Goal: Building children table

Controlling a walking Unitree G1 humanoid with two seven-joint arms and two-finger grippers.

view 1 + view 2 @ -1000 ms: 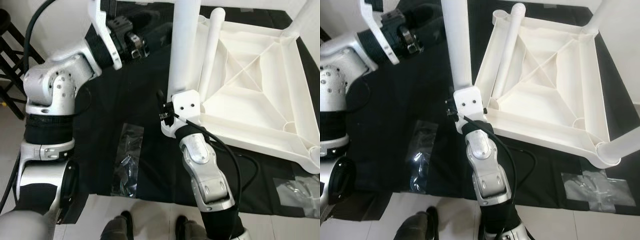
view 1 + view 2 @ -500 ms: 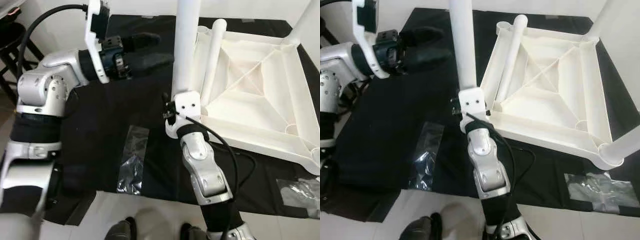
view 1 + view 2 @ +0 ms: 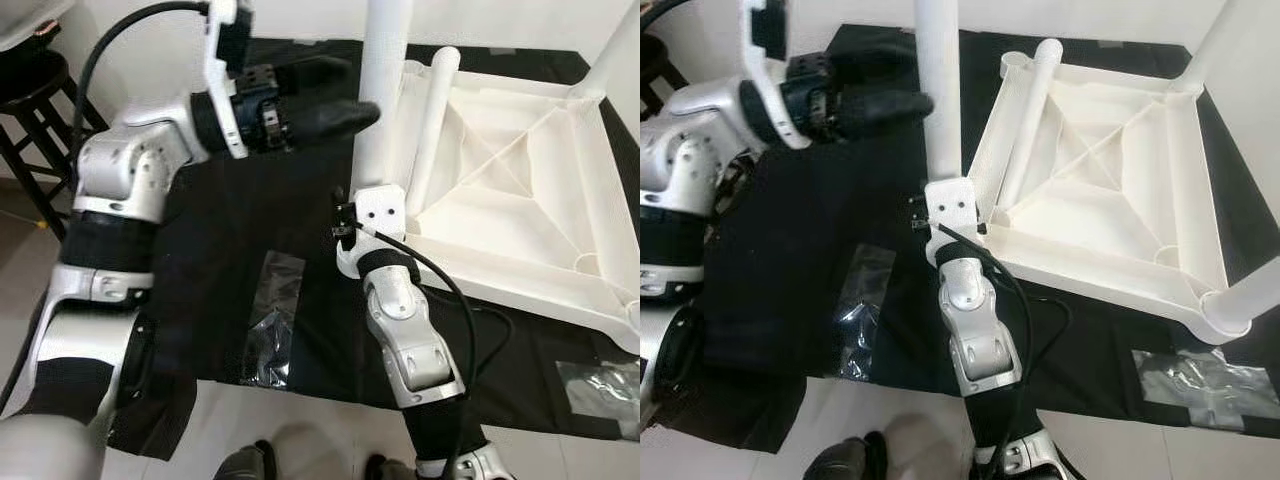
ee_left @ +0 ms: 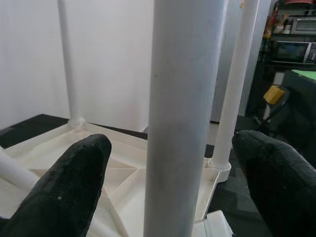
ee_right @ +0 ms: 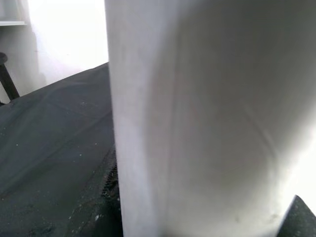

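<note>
White plastic dominates my screen: the upturned table top (image 3: 520, 190) lies underside-up on the black cloth (image 3: 200, 250), toward the cloth's right edge, with two legs already standing at its far and near right corners and a loose leg (image 3: 430, 130) lying along its left rim. The big change over the last second is my left arm, which has swung in from the cloth's far left corner, so the left gripper (image 4: 170, 182) now sits spread wide with the upright leg (image 3: 385, 90) between its fingers (image 4: 74, 182), not yet touching it as far as I can see. My right gripper (image 3: 368, 205) is clamped low on that same leg, holding it vertical just beside the top's near left corner. I read this as setting up a two-handed hold, so the leg can be steered into its corner socket. A strip of clear tape (image 3: 268, 320) lies on the cloth's near edge.
</note>
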